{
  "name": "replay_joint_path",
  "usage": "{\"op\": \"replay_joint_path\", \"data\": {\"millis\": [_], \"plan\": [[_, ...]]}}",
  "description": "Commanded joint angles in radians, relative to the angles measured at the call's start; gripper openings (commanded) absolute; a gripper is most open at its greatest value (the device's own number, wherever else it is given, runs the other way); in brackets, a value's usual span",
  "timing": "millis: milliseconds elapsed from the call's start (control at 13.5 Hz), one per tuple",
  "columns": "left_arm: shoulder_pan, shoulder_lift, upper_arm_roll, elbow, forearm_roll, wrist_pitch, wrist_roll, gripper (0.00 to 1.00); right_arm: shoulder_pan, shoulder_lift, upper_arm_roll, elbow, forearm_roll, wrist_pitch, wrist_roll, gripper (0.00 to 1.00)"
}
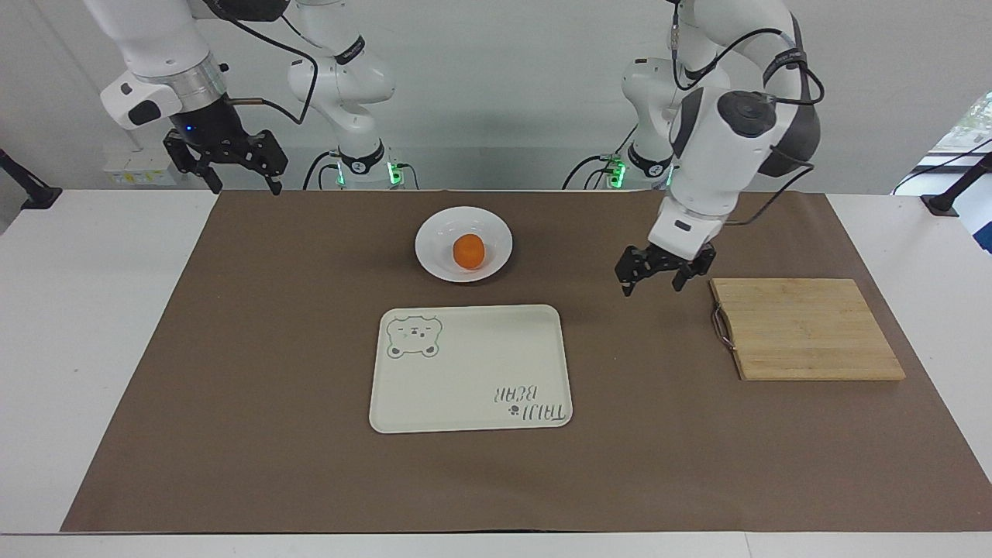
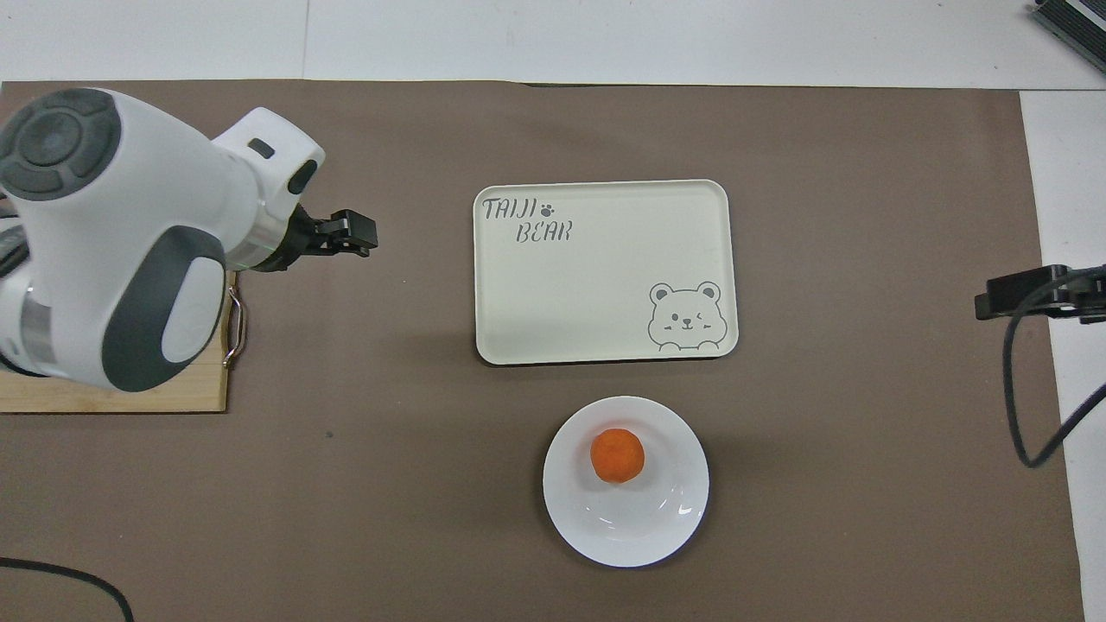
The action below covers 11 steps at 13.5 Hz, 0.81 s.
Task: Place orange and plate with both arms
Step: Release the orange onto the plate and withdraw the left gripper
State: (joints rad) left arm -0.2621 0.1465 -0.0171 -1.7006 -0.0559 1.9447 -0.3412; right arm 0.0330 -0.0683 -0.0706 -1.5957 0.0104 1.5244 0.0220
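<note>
Overhead, both grippers point(image 1: 655, 282) point(image 1: 242, 177) spread empty above brown mat point(image 1: 310, 480), white table point(image 1: 77, 310).

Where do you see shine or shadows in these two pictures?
Overhead view: bright glints on the white plate near its rim, and a soft shadow along the tray edge nearest the robots. Facing view: the left gripper casts no crisp shadow on the brown mat; light looks even, and the orange shows no glare.
</note>
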Motion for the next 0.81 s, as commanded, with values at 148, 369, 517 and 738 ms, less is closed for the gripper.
{"op": "replay_joint_path", "data": {"millis": [148, 369, 517, 738], "plan": [[0.173, -0.03, -0.004, 0.048, -0.007, -0.108, 0.301, 1.0, -0.016, -0.019, 0.002, -0.027, 0.031, -0.004, 0.022, 1.0], [0.256, -0.057, -0.007, 0.049, 0.005, -0.154, 0.428, 1.0, -0.034, -0.018, -0.006, -0.116, 0.195, 0.046, 0.016, 1.0], [0.259, -0.1, -0.007, 0.049, 0.03, -0.228, 0.389, 1.0, -0.053, -0.019, -0.008, -0.186, 0.334, 0.086, 0.009, 1.0], [0.241, -0.168, -0.015, 0.044, 0.067, -0.315, 0.268, 1.0, -0.047, -0.019, -0.006, -0.346, 0.44, 0.19, -0.121, 1.0]]}}
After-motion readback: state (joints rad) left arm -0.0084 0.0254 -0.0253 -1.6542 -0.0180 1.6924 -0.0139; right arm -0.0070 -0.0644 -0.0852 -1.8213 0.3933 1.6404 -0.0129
